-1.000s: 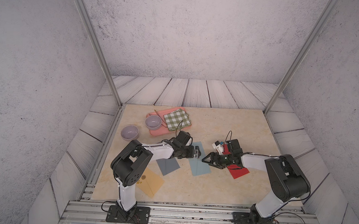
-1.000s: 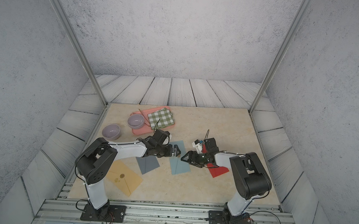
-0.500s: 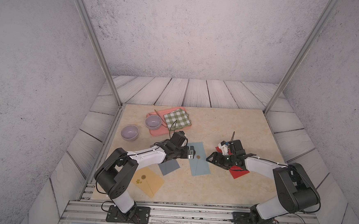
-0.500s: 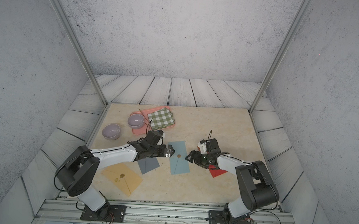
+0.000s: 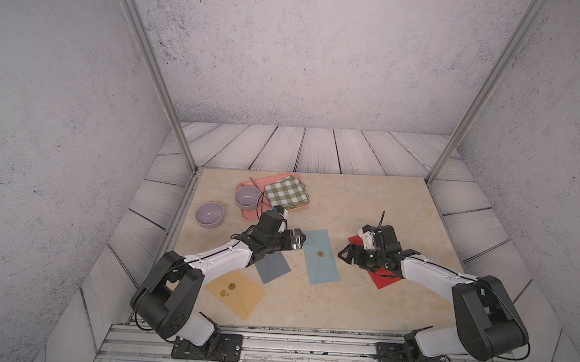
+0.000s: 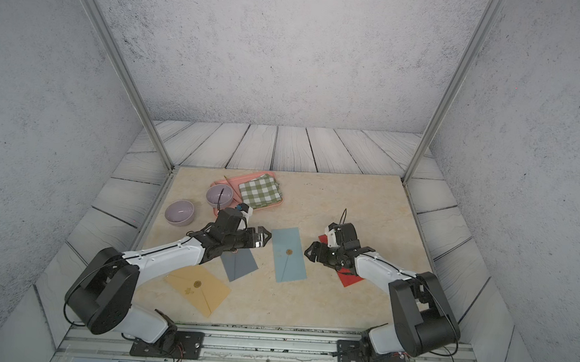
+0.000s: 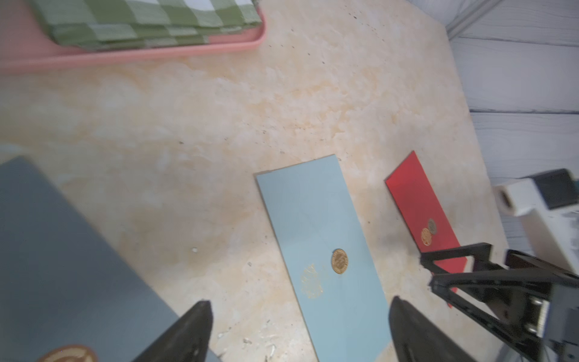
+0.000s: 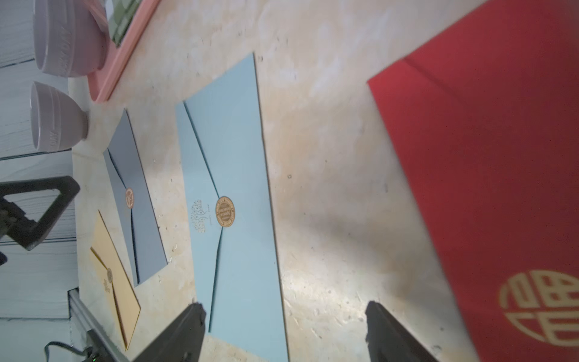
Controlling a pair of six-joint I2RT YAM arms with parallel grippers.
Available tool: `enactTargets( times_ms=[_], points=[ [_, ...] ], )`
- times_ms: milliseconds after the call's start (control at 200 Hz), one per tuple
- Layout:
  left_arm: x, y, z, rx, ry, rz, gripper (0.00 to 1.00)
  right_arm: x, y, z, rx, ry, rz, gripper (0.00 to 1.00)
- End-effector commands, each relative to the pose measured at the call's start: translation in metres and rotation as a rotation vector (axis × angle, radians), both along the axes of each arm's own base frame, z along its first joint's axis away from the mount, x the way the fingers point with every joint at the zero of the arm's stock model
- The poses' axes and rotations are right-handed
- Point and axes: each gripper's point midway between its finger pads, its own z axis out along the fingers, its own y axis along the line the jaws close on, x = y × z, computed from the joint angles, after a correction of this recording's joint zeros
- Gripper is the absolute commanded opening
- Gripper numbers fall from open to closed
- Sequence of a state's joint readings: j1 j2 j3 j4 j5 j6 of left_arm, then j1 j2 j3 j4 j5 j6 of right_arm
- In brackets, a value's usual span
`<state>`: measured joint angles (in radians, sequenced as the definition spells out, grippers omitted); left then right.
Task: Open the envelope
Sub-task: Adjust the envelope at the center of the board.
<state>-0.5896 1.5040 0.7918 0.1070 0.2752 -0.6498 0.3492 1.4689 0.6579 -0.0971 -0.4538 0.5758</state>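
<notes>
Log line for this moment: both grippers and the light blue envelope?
left gripper: open, empty | right gripper: open, empty | light blue envelope: flat between them, flap shut under gold seal

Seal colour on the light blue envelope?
Gold seal on the light blue envelope; shows best in the right wrist view.

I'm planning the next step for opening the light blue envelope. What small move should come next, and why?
Probably lower the left pincer onto the light blue envelope, pinning its edge. It lies flat between both open pincers, apparently untouched, closed by the gold seal; the right pincer could then pry at the seal.
</notes>
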Motion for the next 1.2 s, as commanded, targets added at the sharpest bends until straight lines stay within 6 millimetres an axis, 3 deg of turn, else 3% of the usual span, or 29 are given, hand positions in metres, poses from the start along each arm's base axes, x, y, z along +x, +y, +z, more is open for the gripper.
enactTargets(
  times_ms=[0, 275, 621, 976, 1191],
  points=[
    [-0.012, -0.027, -0.001, -0.132, 0.062, -0.106, 0.85, -0.007, 0.015, -0.005, 0.06, 0.071, 0.051, 0.81],
    [-0.044, -0.049, -0.039, -0.122, 0.237, -0.191, 0.78, -0.024, 0.016, -0.019, 0.069, 0.141, 0.071, 0.76],
    [-0.049, -0.075, -0.055, -0.11, 0.313, -0.273, 0.7, -0.036, 0.018, -0.031, 0.085, 0.204, 0.079, 0.74],
    [-0.066, -0.066, -0.059, -0.073, 0.357, -0.288, 0.68, -0.05, 0.013, -0.034, 0.089, 0.234, 0.069, 0.71],
    [-0.068, -0.066, -0.077, -0.056, 0.414, -0.274, 0.67, -0.05, 0.008, -0.037, 0.056, 0.237, 0.054, 0.71]
  ],
)
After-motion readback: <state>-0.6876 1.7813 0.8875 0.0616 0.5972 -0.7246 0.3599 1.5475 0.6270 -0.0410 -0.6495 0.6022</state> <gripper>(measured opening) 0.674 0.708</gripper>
